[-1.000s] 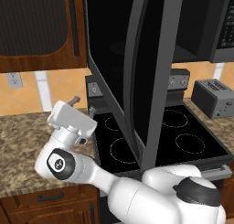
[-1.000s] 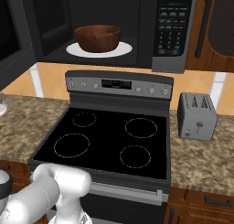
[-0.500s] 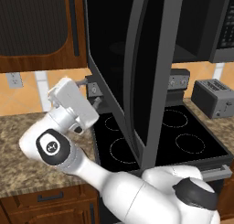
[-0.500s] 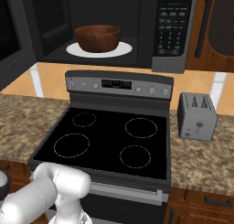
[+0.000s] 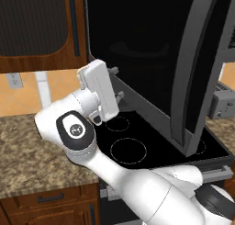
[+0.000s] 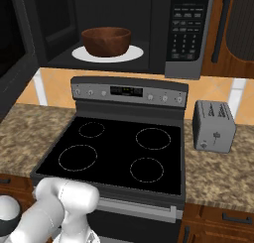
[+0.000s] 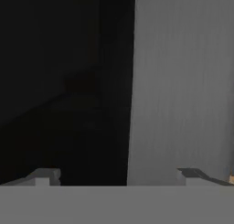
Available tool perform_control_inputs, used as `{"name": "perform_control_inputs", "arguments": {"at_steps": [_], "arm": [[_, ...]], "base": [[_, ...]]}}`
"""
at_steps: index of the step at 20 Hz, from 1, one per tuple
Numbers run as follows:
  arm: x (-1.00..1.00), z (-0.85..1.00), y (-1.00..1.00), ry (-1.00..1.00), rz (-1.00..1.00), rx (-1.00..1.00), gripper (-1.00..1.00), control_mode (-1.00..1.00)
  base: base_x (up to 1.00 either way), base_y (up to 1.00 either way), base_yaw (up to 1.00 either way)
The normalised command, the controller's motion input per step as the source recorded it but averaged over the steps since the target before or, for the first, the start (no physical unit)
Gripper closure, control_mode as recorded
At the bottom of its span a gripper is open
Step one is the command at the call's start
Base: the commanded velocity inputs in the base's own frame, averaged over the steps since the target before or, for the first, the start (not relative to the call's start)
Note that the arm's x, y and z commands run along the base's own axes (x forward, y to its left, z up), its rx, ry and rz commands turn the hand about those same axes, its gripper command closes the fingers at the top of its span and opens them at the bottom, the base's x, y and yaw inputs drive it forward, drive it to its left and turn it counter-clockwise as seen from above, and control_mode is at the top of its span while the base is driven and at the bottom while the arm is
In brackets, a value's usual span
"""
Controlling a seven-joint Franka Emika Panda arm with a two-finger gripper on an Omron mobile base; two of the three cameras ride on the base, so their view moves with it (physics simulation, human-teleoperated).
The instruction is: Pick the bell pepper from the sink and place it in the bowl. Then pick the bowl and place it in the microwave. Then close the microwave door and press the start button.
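We take the stove (image 6: 119,152) as our landmark and go from left to right.

Above the left part of the stove, we see the end effector (image 5: 114,84) at the end of the white arm. In the hand view its two grey tips stand far apart near the bottom edge, with nothing between them, so we judge it open and empty. It is raised above the left burners and points toward the microwave door (image 5: 183,72).

The door hangs over the stove, swung wide open toward the robot. It is a tall dark glass panel in a grey frame, and its long axis now runs from the hinge side, above the left part of the stove, outward over the front burners. Its free edge is the grey vertical bar at the right in the left base view. The end effector is just beside the door's outer face, near the hinge side; in the hand view this face (image 7: 183,81) is very close ahead.

Above the back of the stove, the microwave (image 6: 188,33) is open. The bowl (image 6: 106,40) sits upright on the white turntable (image 6: 79,53) inside. We cannot see whether the bell pepper is in it.

We judge the next step is to push the door shut, away from the robot.

Right of the stove, a grey toaster (image 6: 213,125) stands on the desk.
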Motion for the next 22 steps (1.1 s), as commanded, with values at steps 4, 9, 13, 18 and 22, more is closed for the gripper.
{"name": "perform_control_inputs", "arguments": {"at_steps": [4, 9, 13, 18, 22], "arm": [[-0.04, 0.26, -0.94, 0.12, 0.00, 0.07, -1.00, -1.00], [0.00, 0.13, -0.90, 0.11, 0.08, 0.03, -1.00, -1.00], [0.00, 0.06, -0.89, 0.07, 0.13, 0.05, -1.00, -1.00], [0.13, 0.12, -0.87, 0.07, 0.24, 0.10, -1.00, -1.00], [0.34, 0.28, -0.77, 0.08, 0.36, 0.15, -1.00, -1.00]], "base": [[0.00, 0.00, 0.00], [0.00, 0.00, 0.00], [0.00, 0.00, 0.00], [0.00, 0.00, 0.00], [0.00, 0.00, 0.00]]}}
